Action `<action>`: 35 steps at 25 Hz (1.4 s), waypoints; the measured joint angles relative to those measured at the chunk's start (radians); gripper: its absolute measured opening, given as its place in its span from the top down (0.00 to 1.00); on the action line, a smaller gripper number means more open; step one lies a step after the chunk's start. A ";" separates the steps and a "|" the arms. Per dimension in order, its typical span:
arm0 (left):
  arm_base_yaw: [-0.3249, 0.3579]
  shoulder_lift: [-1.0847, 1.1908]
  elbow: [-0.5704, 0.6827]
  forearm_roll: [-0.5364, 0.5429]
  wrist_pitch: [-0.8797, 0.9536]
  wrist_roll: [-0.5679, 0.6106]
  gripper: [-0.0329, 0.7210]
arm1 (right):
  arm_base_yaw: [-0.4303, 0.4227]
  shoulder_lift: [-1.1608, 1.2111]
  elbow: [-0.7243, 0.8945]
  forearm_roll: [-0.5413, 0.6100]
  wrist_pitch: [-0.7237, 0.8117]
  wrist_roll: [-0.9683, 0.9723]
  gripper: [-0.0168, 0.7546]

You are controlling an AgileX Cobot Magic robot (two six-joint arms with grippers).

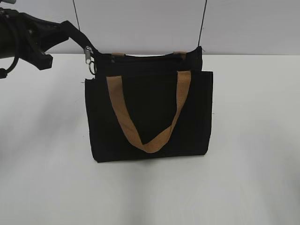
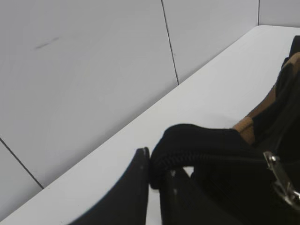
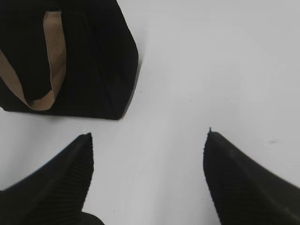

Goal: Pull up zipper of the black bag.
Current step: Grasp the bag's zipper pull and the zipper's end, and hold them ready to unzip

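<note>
The left tool (image 2: 154,187) is closed on the black fabric end of the zipper (image 2: 197,157) at the bag's top corner — its two dark fingers sit nearly together with the ribbed cloth tail pinched between them. Just beyond its grip, along the bag's top edge, hangs the silver pull tab (image 1: 88,57) with its ring. The zip line runs away from this tool toward the far corner, so the bag's long axis is the likely line of travel. The black bag (image 1: 150,117) stands upright on the white surface (image 1: 253,178), soft matte cloth with tan webbing handles (image 1: 150,140) drooping in a loop. The right tool (image 3: 147,154) hangs wide open and empty — the bag lies ahead and to its left, well apart.
</note>
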 joint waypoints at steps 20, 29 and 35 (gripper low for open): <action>0.000 0.000 0.000 0.043 -0.073 -0.021 0.93 | 0.596 0.910 -0.478 0.032 -0.312 0.047 0.35; 0.000 0.000 0.000 0.045 -0.073 -0.022 0.93 | 0.759 1.273 -0.783 0.068 -0.340 0.089 0.51; 0.000 0.000 0.000 0.039 -0.082 -0.022 0.93 | 0.759 1.409 -0.919 0.160 -0.310 0.090 0.53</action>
